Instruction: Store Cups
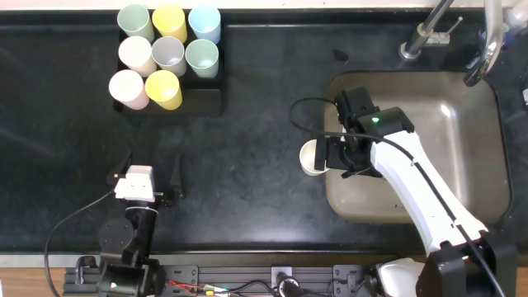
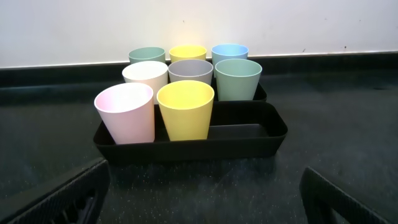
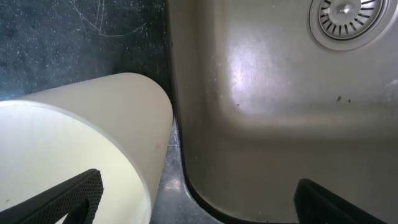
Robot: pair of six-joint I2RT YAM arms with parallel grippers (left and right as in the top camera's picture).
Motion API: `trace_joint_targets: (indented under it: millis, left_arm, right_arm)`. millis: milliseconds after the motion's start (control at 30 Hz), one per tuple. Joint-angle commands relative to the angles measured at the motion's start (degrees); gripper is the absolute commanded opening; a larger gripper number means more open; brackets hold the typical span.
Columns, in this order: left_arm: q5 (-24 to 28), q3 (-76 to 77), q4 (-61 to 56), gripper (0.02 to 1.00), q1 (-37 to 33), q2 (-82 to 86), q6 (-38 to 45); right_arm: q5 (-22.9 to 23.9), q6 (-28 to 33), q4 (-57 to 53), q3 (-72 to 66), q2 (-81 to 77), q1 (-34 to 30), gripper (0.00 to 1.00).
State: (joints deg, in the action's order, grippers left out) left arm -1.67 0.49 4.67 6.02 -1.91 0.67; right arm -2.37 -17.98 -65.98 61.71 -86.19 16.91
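Standing on the narrow strip of table (image 1: 264, 99) just beside the sink (image 1: 462, 99), the cream cup (image 1: 310, 157) is the one cup not yet stored. My right gripper (image 1: 330, 155) is at it with jaws released and wide apart. One finger seems to be at the cup's mouth and the other is over the sink.

I judge the main danger to be here. If the jaws close off-centre, they can push the cup over the rim into the sink, or pinch only one wall, so that the cup slips on the way. At the tray (image 1: 210, 106) the free compartment is the corner beside the yellow cup (image 1: 163, 89), and a low approach can knock this neighbour.

My left gripper (image 1: 150, 169) faces the tray from well apart, jaws also released, holding nothing.

The top view gives the whole way from sink to tray. The right wrist view shows how near the cup is to the rim, and also the drain (image 3: 345, 18). The left wrist view shows the tray's wall and the free compartment from the side.
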Motion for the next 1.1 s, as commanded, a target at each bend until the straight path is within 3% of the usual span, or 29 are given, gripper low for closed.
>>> trace_joint_targets:
  millis: [33,333,433,467,567,600,933,1100]
  left_arm:
    - [0.5,0.0,0.2,1.0,0.2,-0.1,1.3]
    - [0.5,0.0,0.2,1.0,0.2,-0.1,1.3]
    - [0.5,0.0,0.2,0.998,0.2,-0.1,1.3]
    - [0.5,0.0,0.2,1.0,0.2,-0.1,1.3]
    - [0.5,0.0,0.2,1.0,0.2,-0.1,1.3]
    - [0.5,0.0,0.2,1.0,0.2,-0.1,1.3]
    - [0.5,0.0,0.2,1.0,0.2,-0.1,1.3]
    - [0.5,0.0,0.2,1.0,0.2,-0.1,1.3]
  right_arm:
    - [-1.2,0.0,0.2,0.8,2.5,-0.8,0.972]
    - [-1.2,0.0,-0.9,0.8,3.5,-1.7,0.958]
    - [-1.2,0.0,-0.9,0.8,3.5,-1.9,0.853]
    - [-1.2,0.0,-0.8,0.8,3.5,-2.0,0.741]
    - [-1.2,0.0,-0.8,0.8,3.5,-2.3,0.15]
    - [-1.0,0.0,-0.8,0.8,3.5,-2.3,0.042]
    - [-0.6,0.0,2.1,-0.1,3.0,-2.3,0.042]
    - [-6.6,-0.3,2.1,3.0,3.0,-1.4,0.045]
